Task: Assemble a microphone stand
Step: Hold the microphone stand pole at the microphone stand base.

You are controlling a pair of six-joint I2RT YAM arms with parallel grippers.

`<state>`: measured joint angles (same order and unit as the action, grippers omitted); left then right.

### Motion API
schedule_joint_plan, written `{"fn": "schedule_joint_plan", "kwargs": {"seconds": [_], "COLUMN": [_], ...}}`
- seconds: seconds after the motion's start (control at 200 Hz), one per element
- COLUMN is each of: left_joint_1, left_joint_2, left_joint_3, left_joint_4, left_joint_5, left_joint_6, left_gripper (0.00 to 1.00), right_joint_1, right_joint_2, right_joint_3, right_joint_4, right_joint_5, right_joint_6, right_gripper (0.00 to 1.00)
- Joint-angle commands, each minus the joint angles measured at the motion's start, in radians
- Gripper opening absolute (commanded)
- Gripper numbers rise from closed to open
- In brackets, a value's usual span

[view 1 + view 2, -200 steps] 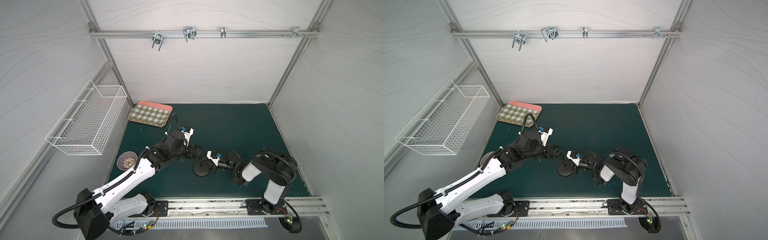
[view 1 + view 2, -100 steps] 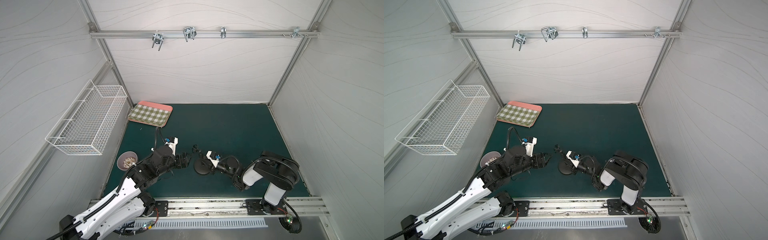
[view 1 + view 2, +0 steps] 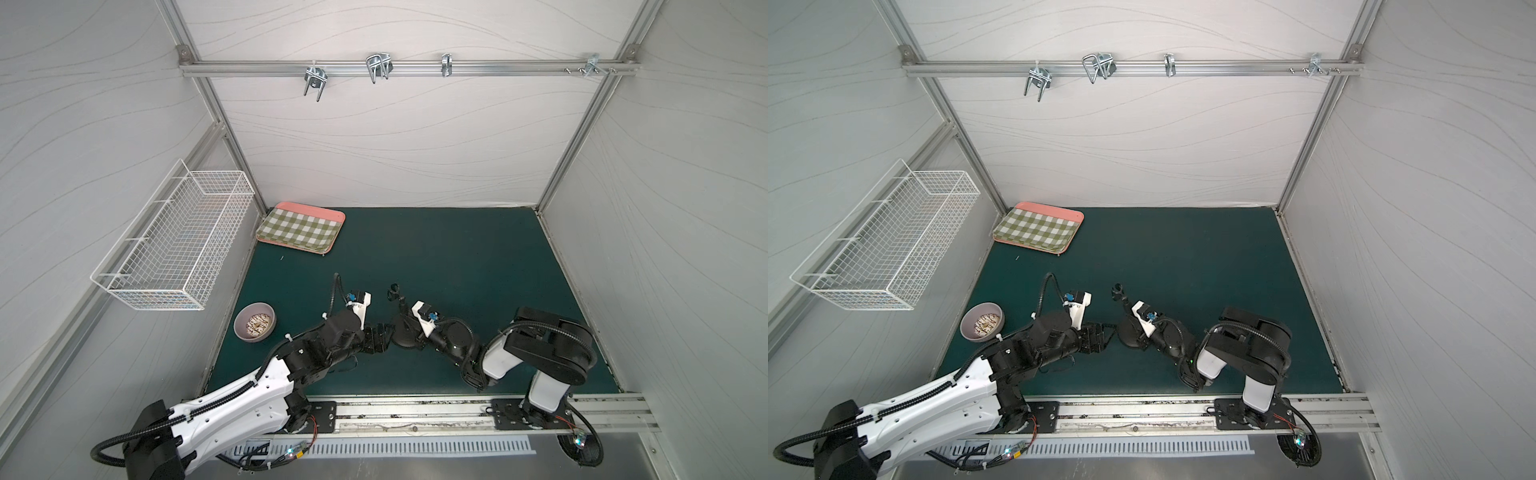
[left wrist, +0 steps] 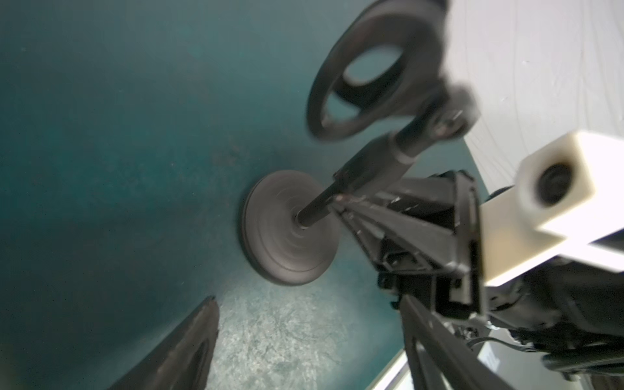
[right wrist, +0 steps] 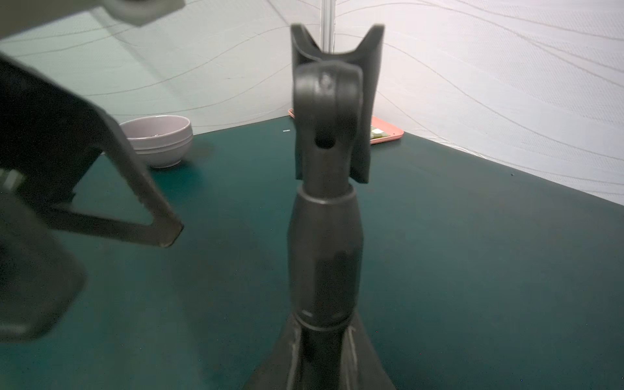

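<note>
Microphone stand (image 3: pixel 404 336) upright, right pincer (image 4: pixel 340 200) gripping rod (image 5: pixel 324 256), left pincer (image 3: pixel 381 336) spread

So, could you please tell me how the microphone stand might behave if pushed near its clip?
Probably stiff: its rod looks rigid. Likely to tip rather than slide, since the clip sits high above a small disc base.

Left wrist view: clip (image 4: pixel 418 50) and base (image 4: pixel 280 236) are blurred, the clip is partly cut by the frame edge, and the left claw (image 4: pixel 307 300) fingers run off frame. Right wrist view: right claw (image 5: pixel 324 354) is cut at the frame edge under the rod (image 5: pixel 324 263), and the base is out of frame. Both top views: bowl (image 3: pixel 254 321) contents are too small to tell, and the right claw's tips are lost, black on black, against the base.
</note>
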<state>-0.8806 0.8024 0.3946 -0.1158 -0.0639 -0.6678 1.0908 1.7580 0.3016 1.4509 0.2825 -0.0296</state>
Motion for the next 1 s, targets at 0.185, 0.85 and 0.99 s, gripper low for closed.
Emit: {"fn": "schedule_joint_plan", "kwargs": {"seconds": [0.185,0.85,0.99], "left_joint_1": [-0.109,-0.15,-0.15], "left_joint_2": [0.206,0.686,0.504], "left_joint_3": [-0.094,-0.079,-0.096], "left_joint_4": [0.375,1.07,0.944], "left_joint_5": [-0.195,-0.229,-0.238], "left_joint_6": [0.19,0.536,0.528], "left_gripper": [0.84,0.73,0.78], "right_joint_1": [-0.023,-0.063,-0.077], "right_joint_2": [0.004,-0.034,-0.033], "right_joint_3": [-0.028,-0.057,-0.067], "right_joint_4": [-0.061,-0.063,-0.063], "right_joint_5": [0.1,0.104,0.077], "right_joint_6": [0.056,0.08,0.074], "right_gripper": [0.16,0.17,0.17]}}
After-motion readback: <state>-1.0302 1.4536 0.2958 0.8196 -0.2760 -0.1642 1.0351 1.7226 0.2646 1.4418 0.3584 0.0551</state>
